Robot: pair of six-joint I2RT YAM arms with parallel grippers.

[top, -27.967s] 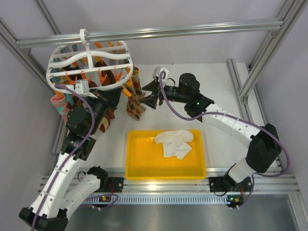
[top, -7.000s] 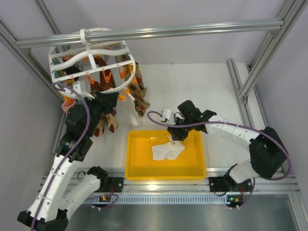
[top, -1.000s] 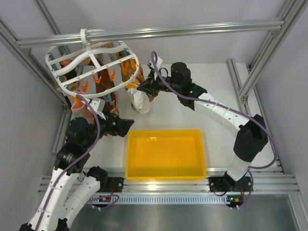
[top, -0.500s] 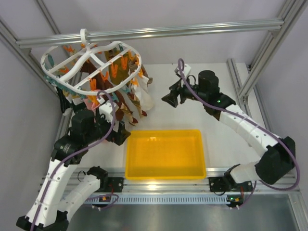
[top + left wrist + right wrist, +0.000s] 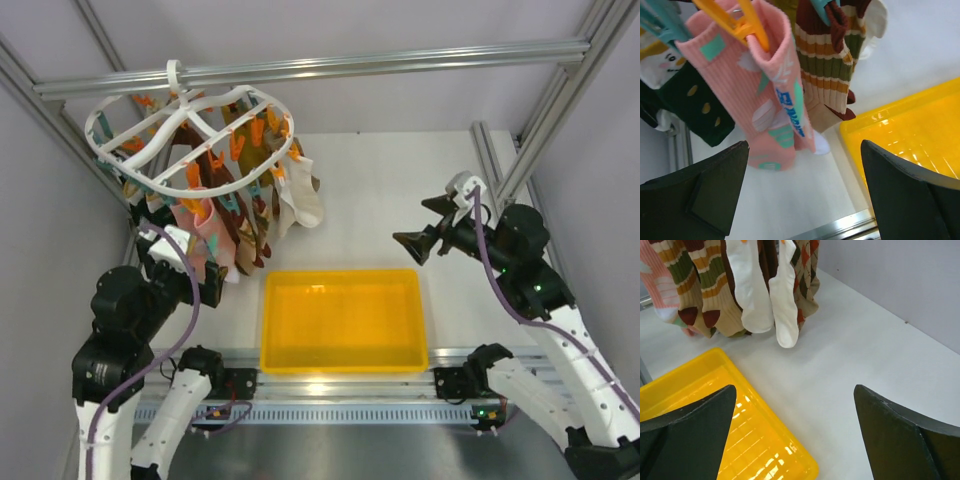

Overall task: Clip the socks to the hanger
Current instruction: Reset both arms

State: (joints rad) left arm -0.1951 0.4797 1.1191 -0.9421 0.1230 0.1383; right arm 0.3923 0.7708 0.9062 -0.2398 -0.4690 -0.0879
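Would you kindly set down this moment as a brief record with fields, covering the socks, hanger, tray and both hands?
socks: both cream ones hang side by side from the hanger
hanger: tilted, hooked on the top rail, crowded with other socks
tray: yellow, no sock inside
left hand: open, holding nothing, facing the pink sock
right hand: open, holding nothing, apart from the hanger

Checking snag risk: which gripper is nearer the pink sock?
Left. The left gripper points at the pink sock from close by; the right gripper hangs far off toward the table's right side.
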